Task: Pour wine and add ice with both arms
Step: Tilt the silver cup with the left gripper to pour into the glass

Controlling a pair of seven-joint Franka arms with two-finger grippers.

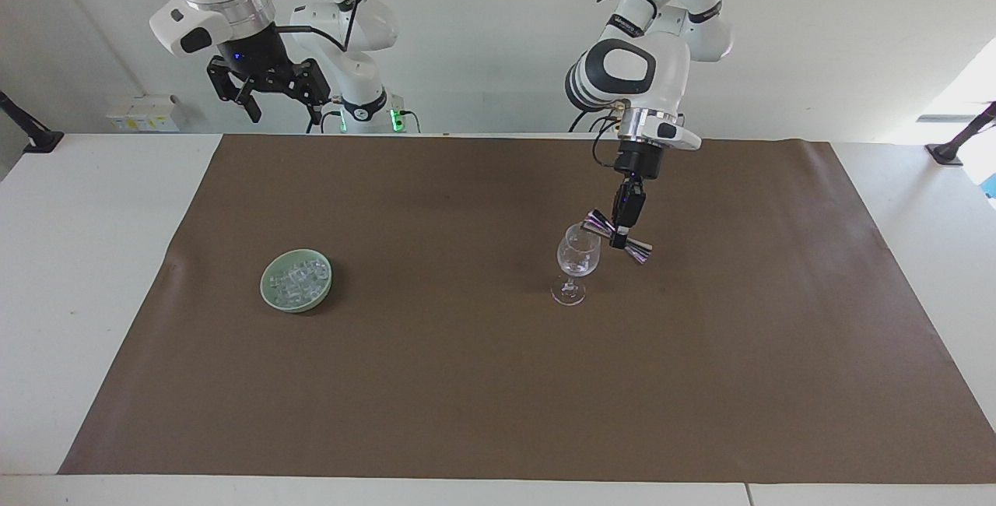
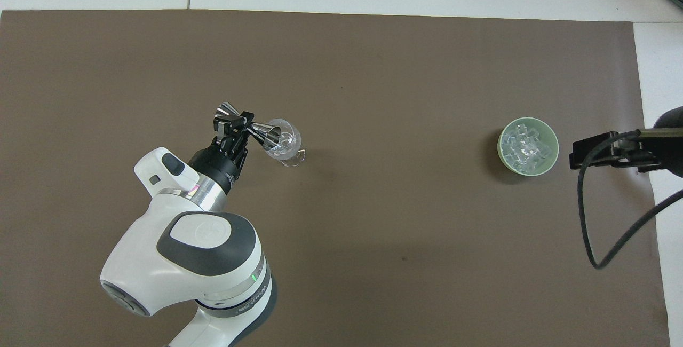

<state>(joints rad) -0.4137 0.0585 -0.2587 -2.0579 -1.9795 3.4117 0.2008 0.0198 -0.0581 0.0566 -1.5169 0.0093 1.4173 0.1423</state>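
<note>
- tilting across the frame, a silver double-cone jigger (image 1: 618, 235) is clamped at its narrow waist by the left gripper (image 1: 620, 237); its long axis runs slantwise, one mouth at the rim of the wine glass (image 1: 578, 261) and the other cone lower, pointing toward the lower right of the facing view.
- in the overhead view the jigger (image 2: 249, 128) lies aslant, sloping down to the right across the picture, its open mouth over the bowl of the wine glass (image 2: 284, 144) and its other cone toward the upper left.
- the wine glass stands upright on the brown mat (image 1: 498, 381), a little right of centre in the facing view; whether any liquid is in it cannot be made out.
- the ice (image 1: 297, 280) is heaped in a pale green bowl (image 1: 268, 292) at the left middle of the facing view, well apart from the glass; single cubes are hard to tell apart.
- the right gripper (image 1: 268, 101) hangs at the upper left of the facing view, over the table edge, fingers spread apart and holding nothing.
- the overhead view cuts the right gripper (image 2: 587, 152) off at the right edge, beside the bowl (image 2: 501, 149), with only one dark finger and a looping cable (image 2: 587, 229) showing.
- the left gripper (image 2: 241, 125) hides the jigger's waist in both views.
- only the facing view shows the glass's stem and foot plainly.
</note>
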